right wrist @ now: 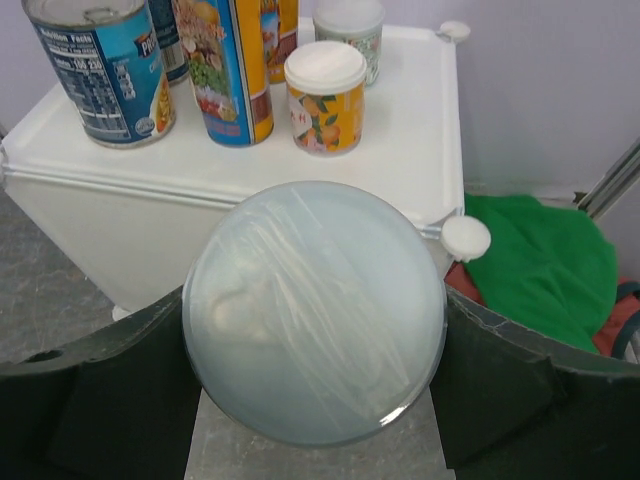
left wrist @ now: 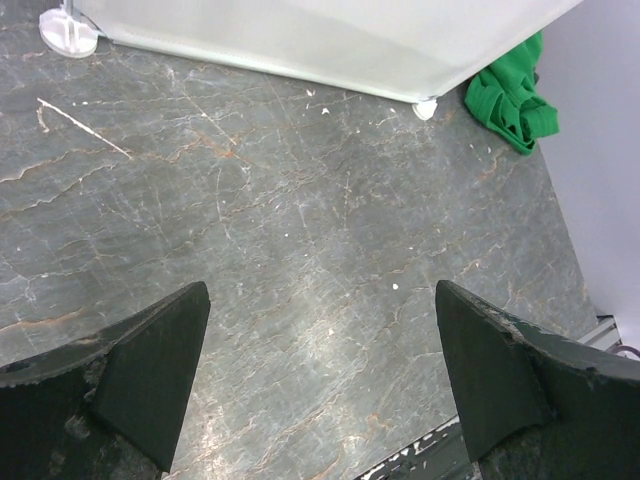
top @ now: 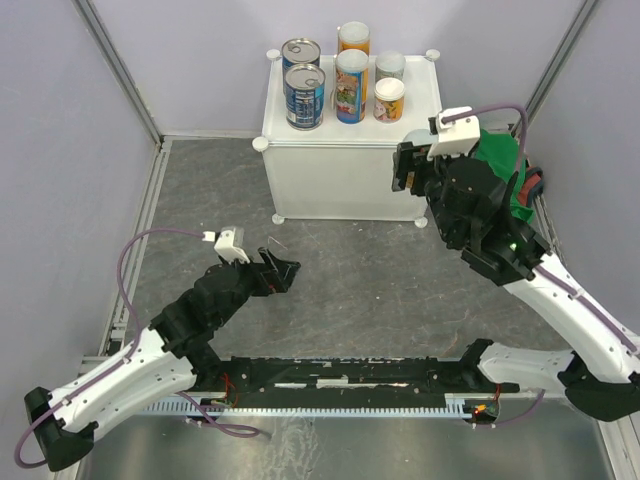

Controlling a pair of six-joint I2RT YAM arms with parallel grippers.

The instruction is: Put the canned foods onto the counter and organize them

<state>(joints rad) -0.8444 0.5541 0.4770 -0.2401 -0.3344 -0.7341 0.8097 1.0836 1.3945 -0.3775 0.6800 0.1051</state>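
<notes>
- Currently six cans stand upright on the counter [top: 340,180], a white box with round knobs at its corners.
- Left column: front blue can [top: 304,97] and rear blue can [top: 300,55], both with silver pull-tab tops, one just behind the other near the counter's left edge.
- Middle column: tall can [top: 351,88] with a blue and yellow label; orange can [top: 353,38] close behind it at the far edge.
- Right column: small can [top: 389,100] with a pale lid and orange label; pale can [top: 390,66] just behind it.
- Seventh can [right wrist: 315,310]: gripped by the right jaws, one jaw on each side of it. Its pale, round lid faces the wrist camera and fills the gap between them.
- Held can is at the counter's near right corner, just beside the corner knob [right wrist: 466,238]. Cannot tell whether its base touches the counter. From above it is mostly hidden under the right arm [top: 480,210].
- Held can is apart from the six standing ones, nearer the arms; the small can is closest to it.
- Left jaws: wide open, nothing between them, over the grey marbled surface [left wrist: 300,220].
- Left arm [top: 200,310] is low and well apart from the counter and all cans.
- Green cloth [top: 500,160] lies bunched on the grey surface right of the counter, partly under the right arm.
</notes>
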